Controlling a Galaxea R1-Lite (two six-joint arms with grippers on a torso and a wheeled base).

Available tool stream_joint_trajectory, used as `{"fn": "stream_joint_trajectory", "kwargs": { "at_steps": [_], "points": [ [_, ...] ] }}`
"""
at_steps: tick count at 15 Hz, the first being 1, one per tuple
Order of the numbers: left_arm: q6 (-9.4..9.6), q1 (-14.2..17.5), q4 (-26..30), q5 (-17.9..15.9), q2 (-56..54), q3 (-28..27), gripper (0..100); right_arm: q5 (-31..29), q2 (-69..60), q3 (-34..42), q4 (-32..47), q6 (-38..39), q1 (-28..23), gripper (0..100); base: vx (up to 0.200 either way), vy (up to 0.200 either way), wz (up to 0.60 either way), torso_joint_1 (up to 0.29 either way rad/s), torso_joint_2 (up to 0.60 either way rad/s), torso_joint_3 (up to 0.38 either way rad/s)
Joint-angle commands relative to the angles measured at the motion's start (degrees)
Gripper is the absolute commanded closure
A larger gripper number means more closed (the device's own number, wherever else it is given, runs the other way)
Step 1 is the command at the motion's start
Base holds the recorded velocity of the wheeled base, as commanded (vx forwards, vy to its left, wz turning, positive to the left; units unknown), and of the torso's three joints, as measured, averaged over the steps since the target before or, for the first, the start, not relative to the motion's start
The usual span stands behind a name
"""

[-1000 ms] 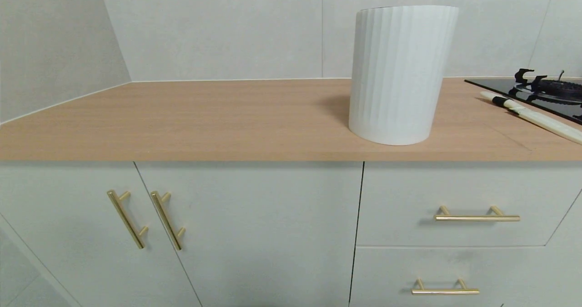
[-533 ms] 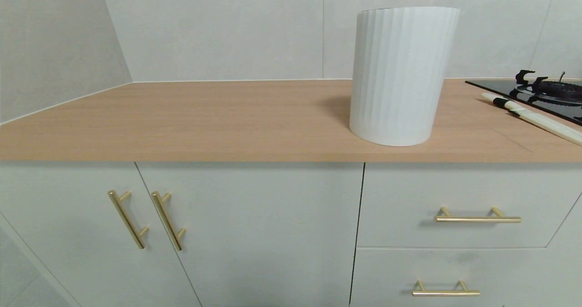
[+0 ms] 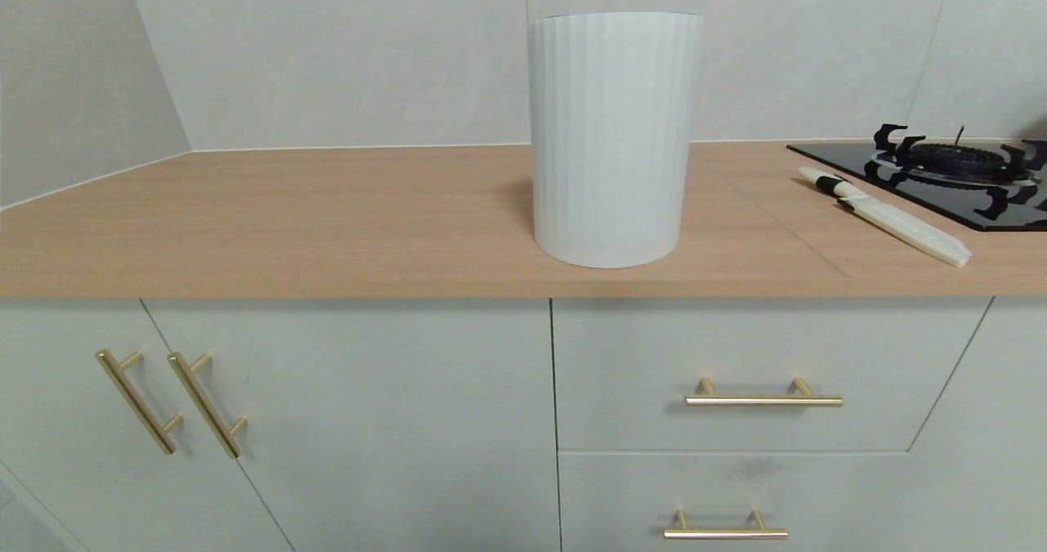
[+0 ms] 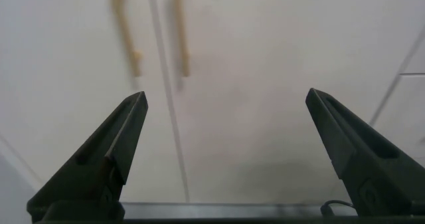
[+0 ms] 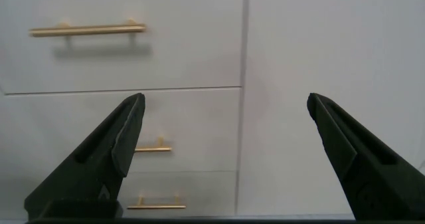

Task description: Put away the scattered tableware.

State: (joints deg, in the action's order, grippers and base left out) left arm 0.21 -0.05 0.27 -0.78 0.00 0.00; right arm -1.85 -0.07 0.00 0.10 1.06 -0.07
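Wood countertop (image 3: 327, 217) runs over pale cabinet fronts, with a grey tiled wall (image 3: 368, 53) behind. The left gripper (image 4: 226, 96) has its dark fingers spread wide apart with nothing between them. It faces the cabinet doors (image 4: 265, 84), where two gold door handles (image 4: 179, 31) sit close together on either side of the door seam. The right gripper (image 5: 225, 98) is also spread wide and holds nothing. It faces the drawer fronts (image 5: 166, 58), where a gold bar handle (image 5: 86, 30) sits on one drawer and smaller ones show on the drawers farther off. In the head view, a tall white ribbed container (image 3: 609, 139) stands upright near the counter's front edge, just toward 12 o'clock from frame centre. I can't see inside it from this angle. The task item is a long cream utensil (image 3: 887, 217) with a black band near one end, and it looks like a knife. It lies flat on the wood at about 3 o'clock from the container, well apart from it. It lies at an angle, with the banded end toward the wall and the tip toward the front edge. A black hob (image 3: 941, 168) with a burner grate sits at 2 o'clock from the container, just beside the utensil's banded end. Whether the two touch is unclear. Below the counter, the door handles are at 8 o'clock and the drawer handles between 5 and 6 o'clock.
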Motion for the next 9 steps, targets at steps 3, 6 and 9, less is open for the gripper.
{"fn": "stream_joint_trajectory", "kwargs": {
  "at_steps": [3, 6, 9],
  "points": [
    [-0.03, 0.0, 0.0, 0.0, 0.0, 0.0, 0, 0.0, 0.1, 0.0, 0.0, -0.1, 0.0, 0, 0.0, 0.0, 0.0, 0.0, 0.0, 0.0],
    [-0.12, 0.0, 0.0, 0.0, 0.0, 0.0, 0, 0.0, 0.1, 0.0, 0.0, -0.1, 0.0, 0, 0.2, 0.0, 0.0, -0.006, 0.0, 0.004],
    [-0.12, 0.0, 0.0, 0.0, 0.0, 0.0, 0, 0.0, 0.1, 0.0, 0.0, -0.1, 0.0, 0, 0.0, 0.0, 0.0, 0.0, 0.0, 0.0]
  ]
}}
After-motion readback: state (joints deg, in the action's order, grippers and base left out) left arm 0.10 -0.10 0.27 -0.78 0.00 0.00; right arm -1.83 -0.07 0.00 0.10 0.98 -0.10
